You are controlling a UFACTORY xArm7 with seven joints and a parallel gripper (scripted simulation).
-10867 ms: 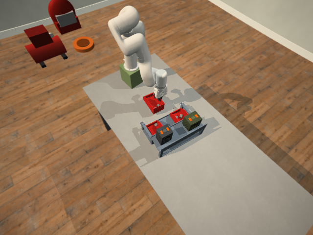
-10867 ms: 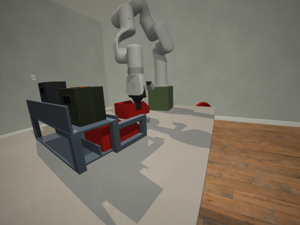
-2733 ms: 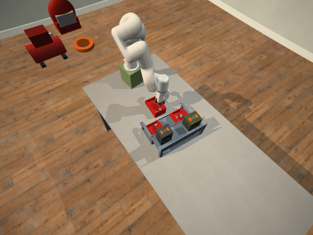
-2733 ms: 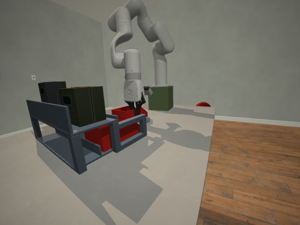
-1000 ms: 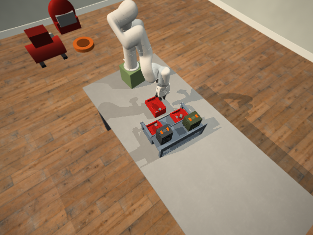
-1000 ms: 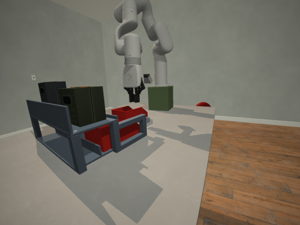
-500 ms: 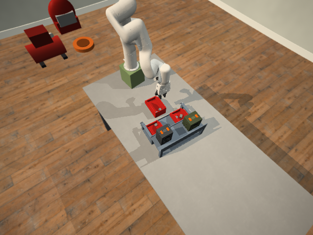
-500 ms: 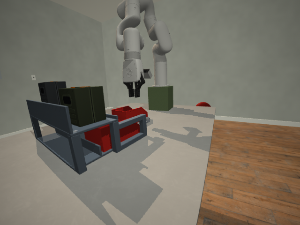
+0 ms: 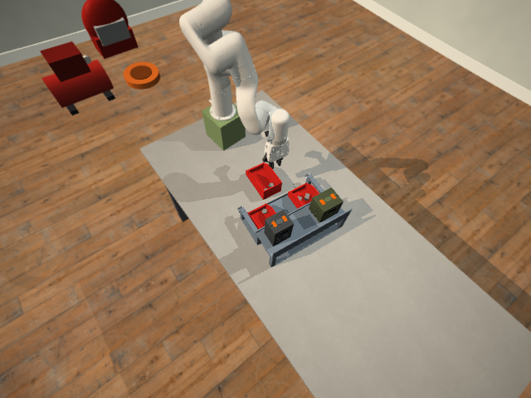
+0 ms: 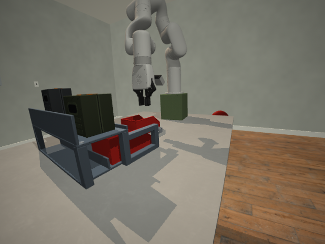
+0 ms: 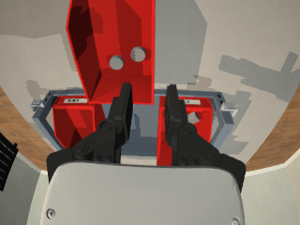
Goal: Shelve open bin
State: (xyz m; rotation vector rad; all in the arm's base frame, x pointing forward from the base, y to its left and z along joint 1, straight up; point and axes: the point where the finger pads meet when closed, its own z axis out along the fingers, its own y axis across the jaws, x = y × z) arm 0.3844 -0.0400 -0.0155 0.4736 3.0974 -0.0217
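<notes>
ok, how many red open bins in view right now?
3. One red bin on the table in front of the shelf, below the empty gripper. Two on the shelf: left bin and right bin. Boxes on top could hide little.

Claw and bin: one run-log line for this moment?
claw: part open, empty, above bin's robot-side end | bin: on table, level | parts: two, inside bin | middle shelf slot: free
</notes>
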